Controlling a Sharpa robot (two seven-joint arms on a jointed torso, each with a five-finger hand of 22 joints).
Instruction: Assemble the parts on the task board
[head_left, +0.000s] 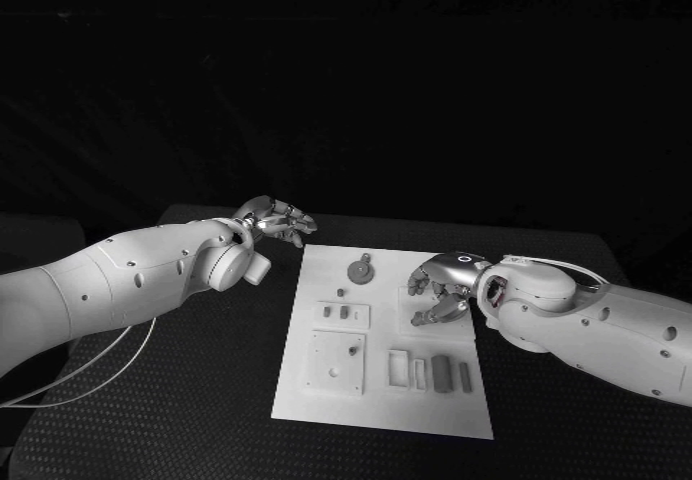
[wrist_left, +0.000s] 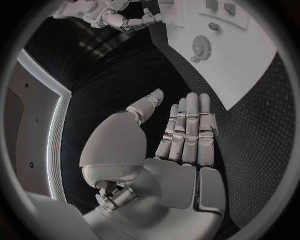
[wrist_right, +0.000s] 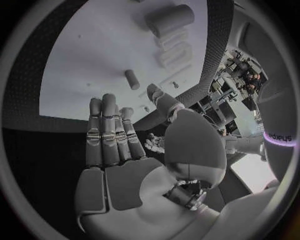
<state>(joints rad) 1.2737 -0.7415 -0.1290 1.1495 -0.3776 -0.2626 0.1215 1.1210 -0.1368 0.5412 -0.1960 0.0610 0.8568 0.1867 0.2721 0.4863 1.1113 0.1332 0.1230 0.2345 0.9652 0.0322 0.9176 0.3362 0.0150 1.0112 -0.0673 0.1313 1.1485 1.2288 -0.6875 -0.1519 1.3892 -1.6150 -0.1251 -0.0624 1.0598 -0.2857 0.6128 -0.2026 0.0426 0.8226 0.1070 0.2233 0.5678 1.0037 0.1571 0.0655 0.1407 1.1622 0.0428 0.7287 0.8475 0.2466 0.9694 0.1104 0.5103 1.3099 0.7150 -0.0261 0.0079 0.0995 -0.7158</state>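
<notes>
Gear part (head_left: 362, 269) lies on task board (head_left: 325, 402) just beside empty, seemingly spread right hand (head_left: 440, 290); left hand (head_left: 278, 220) spread

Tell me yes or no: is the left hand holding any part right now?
No. The left hand shows a bare palm with fingers extended straight, hovering over the black table beside the white task board.

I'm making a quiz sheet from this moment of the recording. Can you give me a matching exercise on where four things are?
Things:
1. left hand
2. right hand
3. gear-shaped part
4. task board

Places:
A. over the board's right edge
B. in the middle of the black table
C. off the board, beyond its far left corner
D. lying on the far part of the board

Pairs: 1-C, 2-A, 3-D, 4-B
</notes>
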